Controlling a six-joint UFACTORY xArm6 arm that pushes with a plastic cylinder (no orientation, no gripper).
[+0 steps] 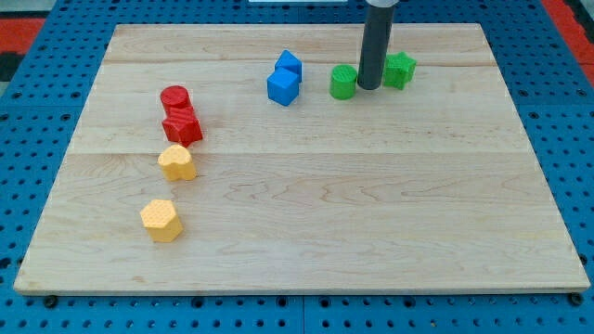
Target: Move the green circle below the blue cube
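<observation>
The green circle (343, 82) sits near the view's top, right of centre. The blue cube (283, 87) lies to its left, with a second blue block (289, 64) just above the cube, touching it. My tip (369, 88) stands between the green circle and a green star-shaped block (400, 70), right against the circle's right side. The rod rises out of the view's top.
A red round block (174, 97) and a red block (182, 126) sit together at the view's left. Two yellow blocks (176, 162) (161, 220) lie below them. The wooden board (371, 232) rests on a blue perforated base.
</observation>
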